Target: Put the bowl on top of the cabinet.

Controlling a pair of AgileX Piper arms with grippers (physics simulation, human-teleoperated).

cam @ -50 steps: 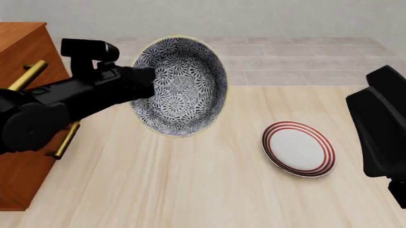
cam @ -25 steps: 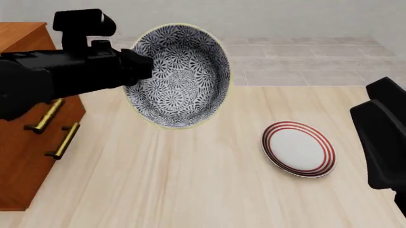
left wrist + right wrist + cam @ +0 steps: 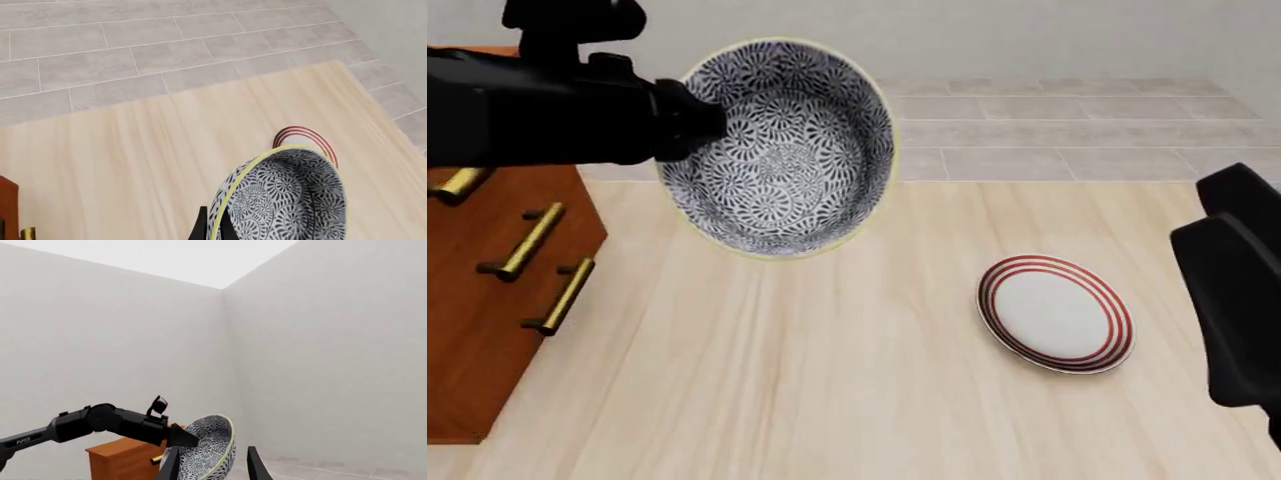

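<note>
The bowl [image 3: 777, 148], blue-and-white patterned with a pale yellow rim, hangs tilted on its side high above the table, its opening facing the front camera. My left gripper [image 3: 701, 120] is shut on its left rim. In the left wrist view the rim of the bowl [image 3: 287, 200] sits between my gripper's [image 3: 213, 227] dark fingers. The reddish-brown cabinet [image 3: 481, 330] with brass handles stands at the left; the bowl is just right of its top edge. My right gripper [image 3: 213, 452] is open and empty, far off at the right, looking at the bowl [image 3: 203, 450] and cabinet [image 3: 123, 460].
A flat white plate with red rings [image 3: 1054, 312] lies on the wooden table [image 3: 827, 380] at the right. The right arm [image 3: 1234, 300] stands at the right edge. Grey tiled floor [image 3: 1068, 130] lies beyond the table's far edge.
My left arm has lifted the bowl higher and carried it left toward the cabinet; the arm now crosses the cabinet's top. The right arm has barely moved.
</note>
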